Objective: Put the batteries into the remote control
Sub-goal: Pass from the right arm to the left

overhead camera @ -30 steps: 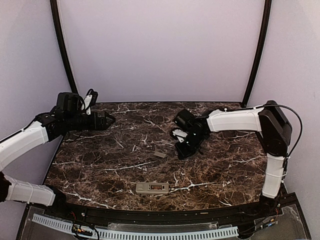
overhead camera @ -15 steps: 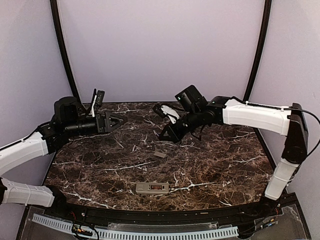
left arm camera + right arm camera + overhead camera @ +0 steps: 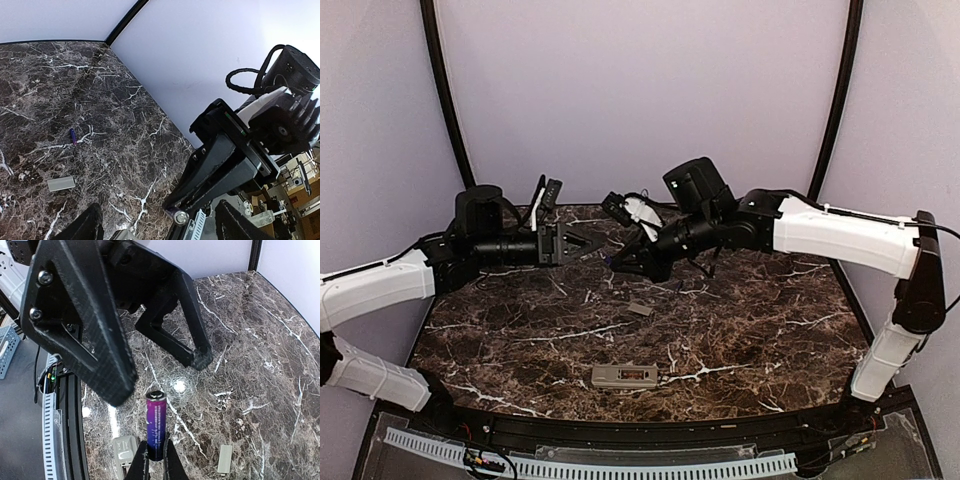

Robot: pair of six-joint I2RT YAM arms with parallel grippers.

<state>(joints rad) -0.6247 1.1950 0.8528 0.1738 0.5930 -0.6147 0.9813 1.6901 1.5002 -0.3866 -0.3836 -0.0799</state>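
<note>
My right gripper [image 3: 616, 264] is shut on a blue-purple battery [image 3: 155, 424], gripped at its lower end with most of it sticking out past the fingertips [image 3: 141, 465]. It hangs above the table's middle back. My left gripper [image 3: 588, 243] is open and empty, its tips facing the battery a short way off; its two black fingers [image 3: 80, 315] fill the right wrist view. The left wrist view shows the held battery end-on [image 3: 179, 216]. A second battery [image 3: 73, 135] lies on the marble. The remote control [image 3: 625, 377] lies back up near the front edge.
A small flat grey cover piece [image 3: 639, 309] lies on the marble table [image 3: 770, 330] between the grippers and the remote; it also shows in the right wrist view [image 3: 225, 459]. Purple walls close in the back and sides.
The right arm rose from the table and swung left with the battery. The left arm reached right and its gripper now faces the battery. The remote and cover piece stayed put.
</note>
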